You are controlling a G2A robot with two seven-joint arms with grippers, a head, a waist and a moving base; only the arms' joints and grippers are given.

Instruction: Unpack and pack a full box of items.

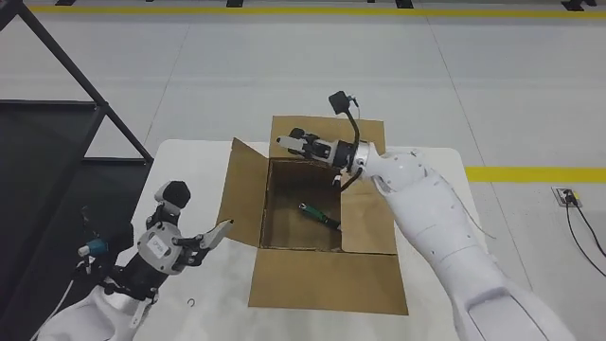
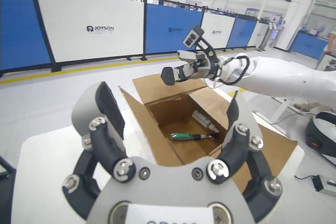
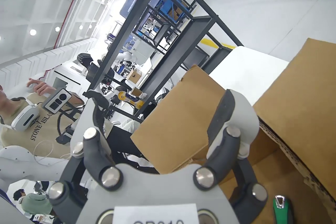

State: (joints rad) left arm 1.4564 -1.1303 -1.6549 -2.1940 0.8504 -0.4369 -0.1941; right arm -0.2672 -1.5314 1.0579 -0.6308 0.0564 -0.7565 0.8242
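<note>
White surface (image 1: 189, 166), hall floor behind. Cardboard box (image 1: 322, 279), flaps out; green-handled tool (image 1: 319, 213) and white tube (image 2: 203, 120) on its floor near one wall. Right hand (image 1: 287, 144) wide, empty, above rear flap. Left hand (image 2: 170, 91) wide, empty, beside box. Risk: a descending hand may snag a flap or wall and drag the box.

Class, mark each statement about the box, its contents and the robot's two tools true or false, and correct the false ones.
1. The box has its flaps open. True.
2. The left tool and the right tool are both open. True.
3. The right tool holds the green-handled item. False: it is empty above the box's far edge, and the item lies on the box floor.
4. The white tube lies outside the box. False: it lies inside.
</note>
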